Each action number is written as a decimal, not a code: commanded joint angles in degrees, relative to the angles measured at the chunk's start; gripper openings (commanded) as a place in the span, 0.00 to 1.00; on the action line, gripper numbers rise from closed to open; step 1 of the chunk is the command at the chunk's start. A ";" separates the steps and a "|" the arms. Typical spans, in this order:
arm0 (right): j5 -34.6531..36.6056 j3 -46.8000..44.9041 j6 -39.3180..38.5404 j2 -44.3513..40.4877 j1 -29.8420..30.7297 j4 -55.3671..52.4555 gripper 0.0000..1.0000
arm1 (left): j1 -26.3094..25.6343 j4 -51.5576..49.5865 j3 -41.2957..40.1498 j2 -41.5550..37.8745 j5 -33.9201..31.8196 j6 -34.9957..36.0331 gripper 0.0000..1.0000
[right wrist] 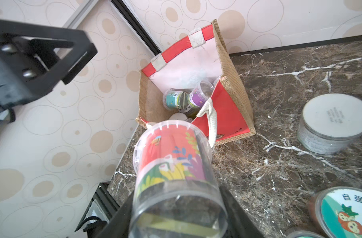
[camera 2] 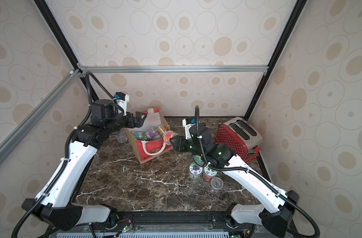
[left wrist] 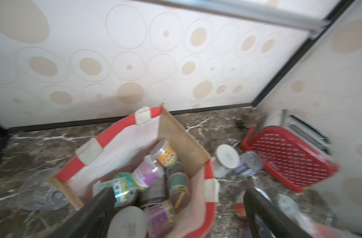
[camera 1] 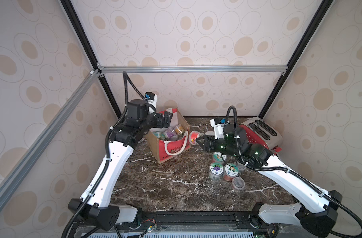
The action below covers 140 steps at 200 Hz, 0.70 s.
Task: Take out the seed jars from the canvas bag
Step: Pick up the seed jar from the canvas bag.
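Your right gripper [camera 1: 197,138] grips a clear plastic jar with a red label [right wrist: 171,162] just beside the red-panelled tan burlap bag [camera 1: 171,149] near the dark marble tabletop's [camera 1: 176,185] far edge. Your left gripper [camera 1: 166,119] hangs wide open, empty, above the bagged jars [camera 1: 172,131].

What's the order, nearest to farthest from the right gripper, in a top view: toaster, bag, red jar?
1. Red jar: gripped by the right gripper itself.
2. Bag: just left of the jar, at its rim.
3. Toaster: far back right corner.
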 commanded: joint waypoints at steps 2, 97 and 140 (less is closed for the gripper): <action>-7.63 -1.77 2.62 -1.99 -1.62 2.63 0.50 | -0.10 4.00 -7.72 -6.17 17.95 -9.33 0.98; -26.53 -7.23 10.07 -2.28 -4.14 19.29 0.51 | -1.45 49.47 -40.64 -21.40 41.92 -47.85 0.98; -31.36 -8.84 14.95 0.82 -3.98 27.45 0.50 | -4.10 63.53 -47.92 -21.76 43.12 -57.16 0.98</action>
